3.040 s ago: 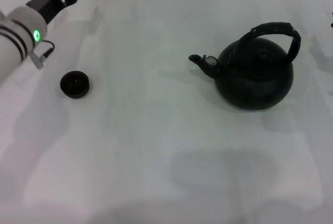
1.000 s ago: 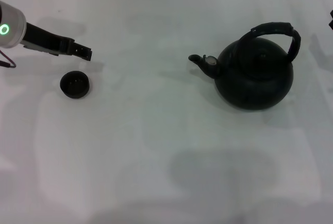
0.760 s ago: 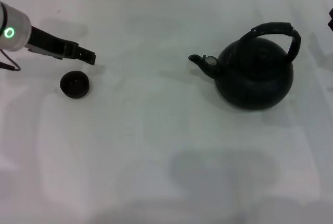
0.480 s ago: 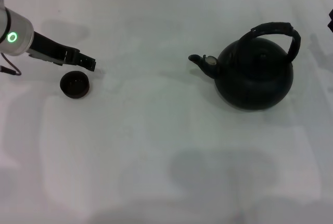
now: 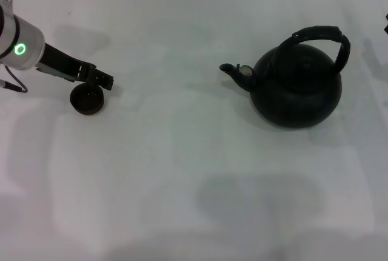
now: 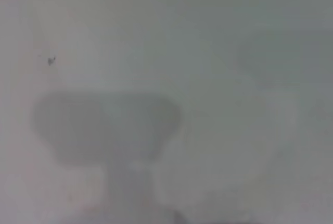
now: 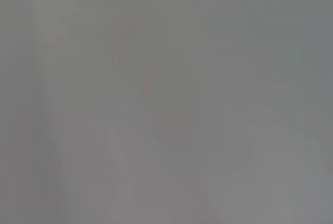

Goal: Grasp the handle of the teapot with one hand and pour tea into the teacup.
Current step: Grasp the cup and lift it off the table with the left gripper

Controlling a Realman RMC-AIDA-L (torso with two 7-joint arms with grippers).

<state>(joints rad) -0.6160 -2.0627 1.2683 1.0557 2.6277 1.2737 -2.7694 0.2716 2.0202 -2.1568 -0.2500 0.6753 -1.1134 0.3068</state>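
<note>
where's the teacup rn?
Head view: the teacup sits on the white table at the robot's left, far from the teapot on the right, with the left tool right at its far rim.

i see a plain white desk (image 5: 182,170) filling the head view, with soft grey shadows across it. two things sit directly on it. the teapot (image 5: 296,83) stands upright toward the right edge, its black arched handle (image 5: 321,37) raised over the body and its spout pointing toward the left edge. the teacup (image 5: 86,99) sits upright near the left edge, well apart from the teapot. the left wrist view shows bare desk with one tiny dark speck (image 6: 50,61).
</note>
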